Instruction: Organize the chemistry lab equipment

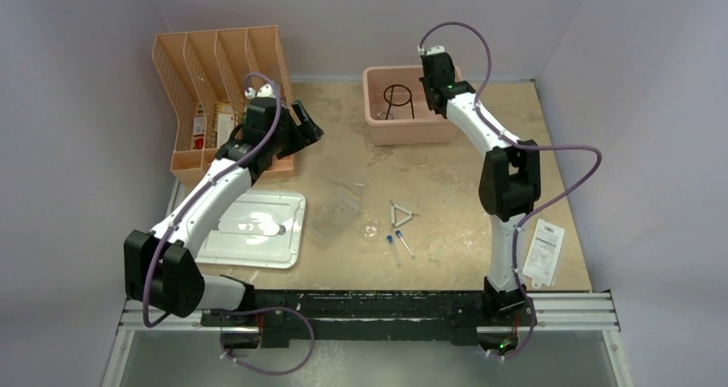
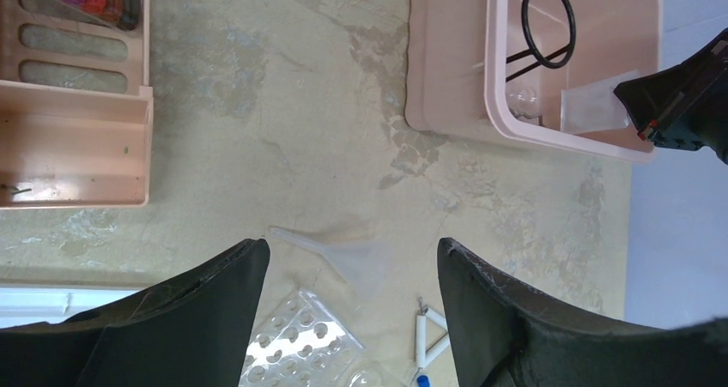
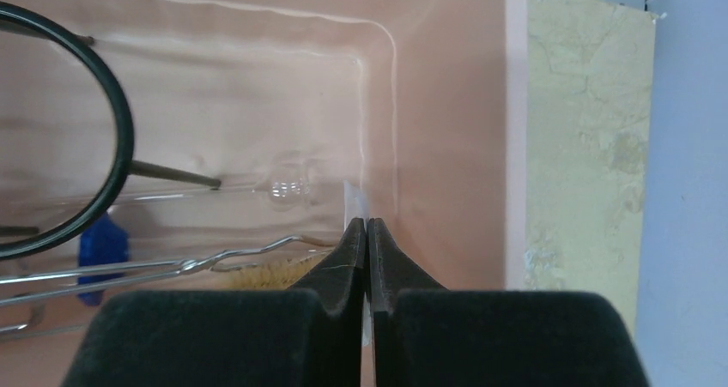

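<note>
Roughly halfway: tripod (image 1: 397, 99), tongs (image 3: 172, 271) and brush (image 3: 257, 274) already in the bin (image 1: 408, 135) at upper centre, right gripper (image 3: 367, 224) there pinching a clear sheet (image 2: 592, 104), left gripper (image 2: 350, 243) spread at upper left, with tray (image 1: 335, 220), dish (image 1: 370, 229), vials (image 1: 395, 245) and funnel (image 2: 343, 251) left at lower centre.

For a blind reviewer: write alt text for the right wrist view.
The right gripper, shut, pinches a thin clear piece inside a pink bin. The bin also holds a black wire ring tripod, metal tongs and a brush.
</note>
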Available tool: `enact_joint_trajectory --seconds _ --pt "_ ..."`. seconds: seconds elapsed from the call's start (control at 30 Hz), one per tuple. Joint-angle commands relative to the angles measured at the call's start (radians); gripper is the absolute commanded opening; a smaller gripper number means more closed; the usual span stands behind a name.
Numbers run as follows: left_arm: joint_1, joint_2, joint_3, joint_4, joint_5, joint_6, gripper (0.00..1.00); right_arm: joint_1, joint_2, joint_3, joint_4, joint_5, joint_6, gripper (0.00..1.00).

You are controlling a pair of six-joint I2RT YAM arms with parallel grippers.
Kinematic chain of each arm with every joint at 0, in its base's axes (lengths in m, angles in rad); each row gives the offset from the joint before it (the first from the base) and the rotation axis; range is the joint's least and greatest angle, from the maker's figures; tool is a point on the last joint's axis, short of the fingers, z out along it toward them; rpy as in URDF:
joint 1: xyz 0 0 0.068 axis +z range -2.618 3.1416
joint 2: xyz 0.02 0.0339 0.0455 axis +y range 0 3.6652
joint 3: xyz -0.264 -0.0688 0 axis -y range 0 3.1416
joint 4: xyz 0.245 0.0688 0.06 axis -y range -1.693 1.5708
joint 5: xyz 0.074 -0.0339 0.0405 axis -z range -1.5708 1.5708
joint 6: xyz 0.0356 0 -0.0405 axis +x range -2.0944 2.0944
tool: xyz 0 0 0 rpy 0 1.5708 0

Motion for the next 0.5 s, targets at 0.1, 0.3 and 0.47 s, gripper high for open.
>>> enact_joint_trajectory --seconds 0.1,0.3,0.47 --pt "0.008 0.042 0.045 0.055 0.004 0.009 0.72 -0.011 0.037 0.067 0.008 -0.036 -0.015 0.0" --pt "0.008 0.072 0.072 0.047 -0.006 0.031 0.72 -0.012 0.035 0.134 -0.043 -0.127 0.037 0.26" --pt "0.008 0.097 0.085 0.057 -0.002 0.057 0.72 -0.011 -0.031 0.155 -0.105 -0.197 0.146 0.38"
